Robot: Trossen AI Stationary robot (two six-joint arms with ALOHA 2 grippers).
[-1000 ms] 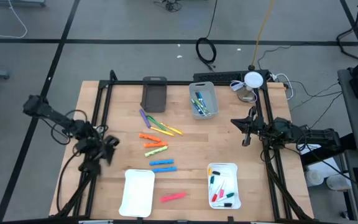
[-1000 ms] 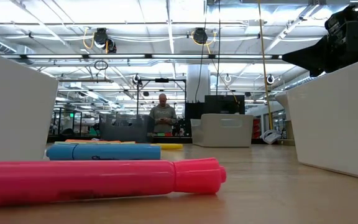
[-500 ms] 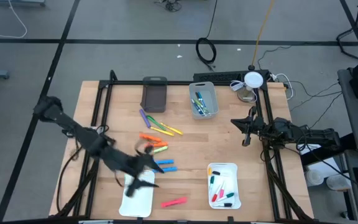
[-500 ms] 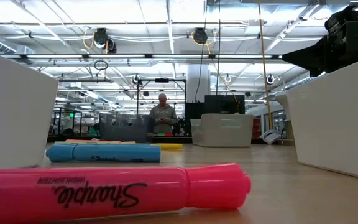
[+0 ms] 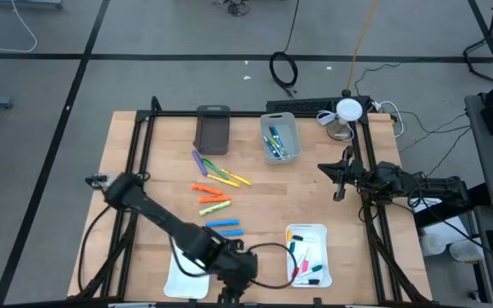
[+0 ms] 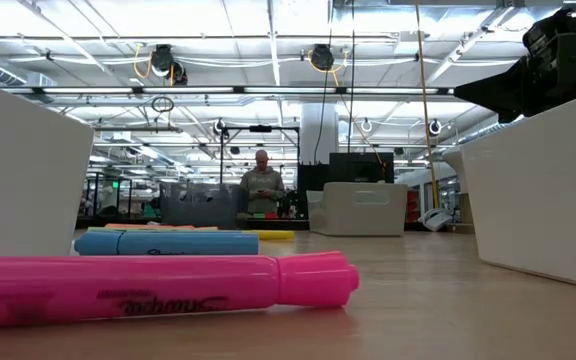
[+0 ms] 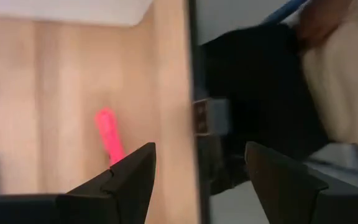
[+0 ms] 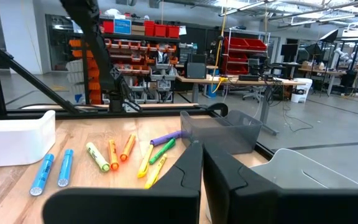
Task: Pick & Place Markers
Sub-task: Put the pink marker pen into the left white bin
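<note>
1. Left gripper [image 7: 194, 180] was seen at the bottom centre of the high view, fingers spread apart, nothing held.
2. Pink marker [image 7: 109, 135] was found on the table just past the left finger, long axis roughly along the reach.
3. Right gripper [image 5: 341, 181] was parked at the right edge, fingers pressed together, empty, well apart from the pink marker.

You've got a light wood surface [image 5: 255, 184] with a bright pink marker [image 6: 158, 288] carrying black lettering, two blue markers [image 5: 223, 227], orange ones [image 5: 210, 189], a yellow-green one [image 5: 215, 207] and a purple one [image 5: 199, 162]. One bin [image 5: 213, 129] is dark grey, the tray [image 5: 187, 272] plain white.
</note>
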